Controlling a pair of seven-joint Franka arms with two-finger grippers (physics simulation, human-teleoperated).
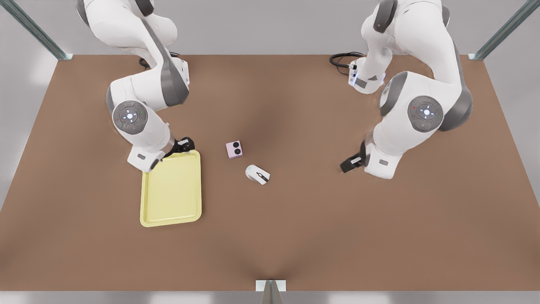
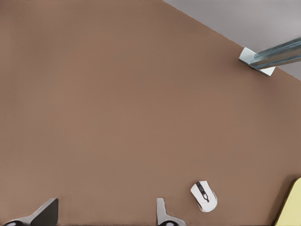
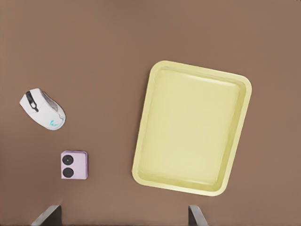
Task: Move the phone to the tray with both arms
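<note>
The pale pink phone (image 1: 234, 149) (image 3: 74, 165) lies flat near the table's middle, its two black lenses facing up. To its left in the front view lies the pale yellow tray (image 1: 171, 192) (image 3: 188, 127), with nothing in it; a sliver of the tray (image 2: 292, 207) also shows in the left wrist view. My right gripper (image 1: 185, 145) (image 3: 121, 217) hovers open over the tray's far edge, a short way from the phone. My left gripper (image 1: 351, 162) (image 2: 103, 219) stands open over bare table at the front view's right, well away from the phone.
A white computer mouse (image 1: 257, 174) (image 2: 204, 196) (image 3: 43, 109) with black markings lies just in front of the phone. Black cables (image 1: 341, 59) coil at the table's back. Metal frame posts (image 1: 270, 289) (image 2: 265, 59) stand at the table's edges.
</note>
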